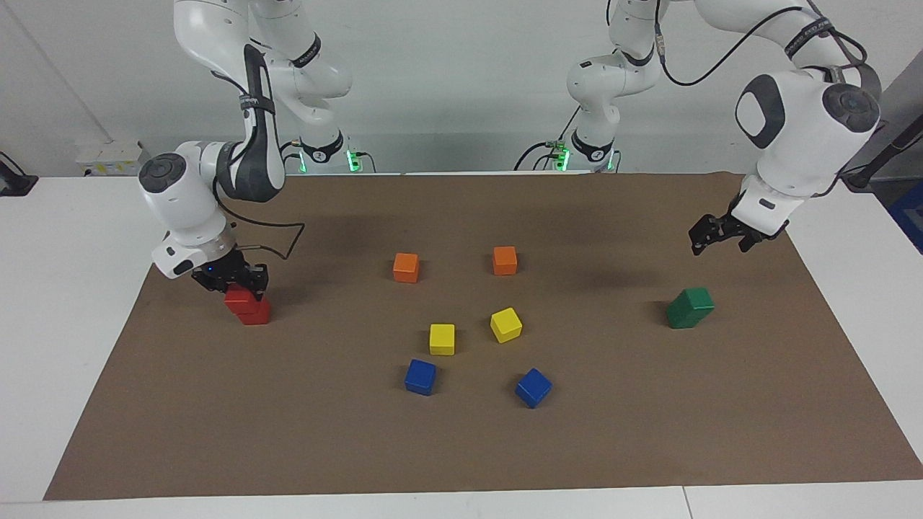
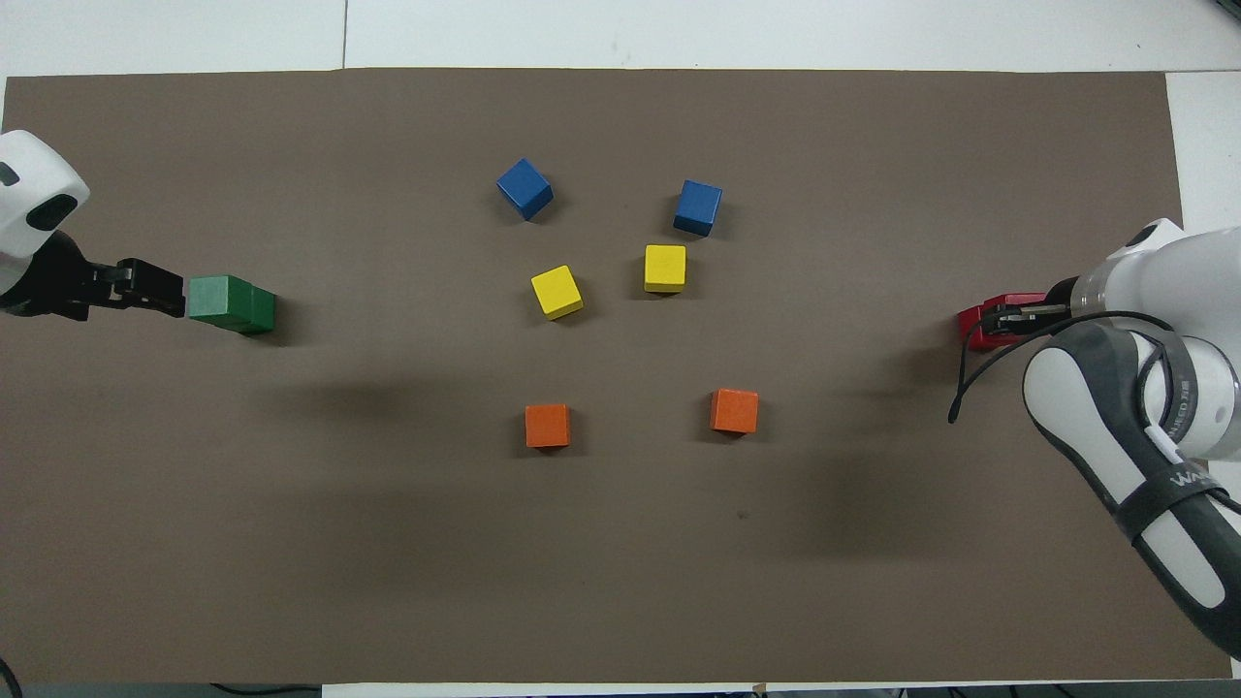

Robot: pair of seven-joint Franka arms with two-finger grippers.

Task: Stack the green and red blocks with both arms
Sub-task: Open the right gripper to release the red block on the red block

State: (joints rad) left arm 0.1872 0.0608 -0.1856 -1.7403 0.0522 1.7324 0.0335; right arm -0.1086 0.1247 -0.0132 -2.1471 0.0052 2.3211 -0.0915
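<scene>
While the right gripper [image 1: 241, 282] is clamped on the upper bright red plain cube [image 1: 238, 297], apparently seated on the lower red cube [image 1: 254, 313], the wide-open left gripper [image 1: 721, 234] hangs clear above the finished dark green cube stack [image 1: 690, 307]. Next: release, lift straight.

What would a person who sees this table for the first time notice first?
Probably the right gripper, shut on the upper red block of a two-high red stack at the right arm's end of the brown mat. At the left arm's end, a finished green stack stands alone, with the open left gripper in the air above it. Between them lie loose orange, yellow and blue cubes.
</scene>
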